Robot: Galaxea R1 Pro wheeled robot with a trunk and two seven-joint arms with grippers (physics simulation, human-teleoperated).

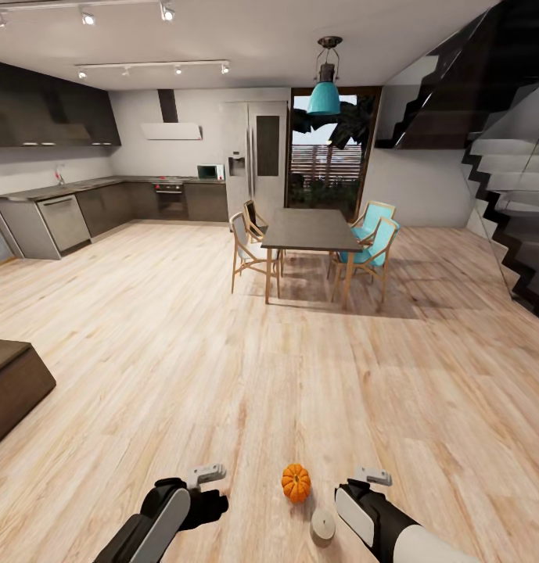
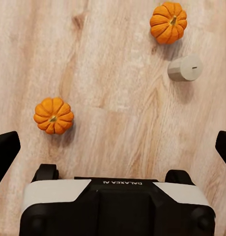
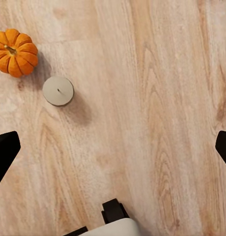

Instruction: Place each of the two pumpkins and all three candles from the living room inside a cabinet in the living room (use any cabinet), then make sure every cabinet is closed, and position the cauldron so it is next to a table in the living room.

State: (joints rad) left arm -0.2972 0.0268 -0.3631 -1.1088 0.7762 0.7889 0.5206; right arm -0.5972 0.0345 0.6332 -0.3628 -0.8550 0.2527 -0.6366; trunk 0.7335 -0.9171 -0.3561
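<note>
Pumpkin, nearer the right arm (image 1: 296,482) — orange, ribbed, short dark stem, standing upright on the pale wood floor (image 1: 222,352) between the two arms in the head view. Seen from above in the right wrist view (image 3: 14,52) and in the left wrist view (image 2: 168,22).

Candle (image 1: 324,525) — short beige-grey cylinder with a tiny wick, upright on the floor just beside that pumpkin, not touching it, close to the right arm. Also in the right wrist view (image 3: 58,90) and the left wrist view (image 2: 185,67).

Second pumpkin (image 2: 53,115) — same kind, on the floor in the left wrist view, well apart from the first pumpkin and the candle.

Left claw (image 2: 113,147) — released; black fingertips (image 2: 5,152) spread wide at both edges of its wrist view, bare floor between them, nothing held. Raised above the floor, second pumpkin near it.

Right claw (image 3: 113,150) — released; fingertips (image 3: 5,155) wide apart, nothing held, floorboards between them.

Room beyond — dark dining table (image 1: 312,231) with wooden chairs, some with teal seats; teal pendant lamp (image 1: 325,94); grey kitchen counters (image 1: 105,203) and fridge (image 1: 255,152) at the far wall; dark staircase (image 1: 504,180); corner of a dark brown low unit (image 1: 11,387) at the left edge of the head view.
</note>
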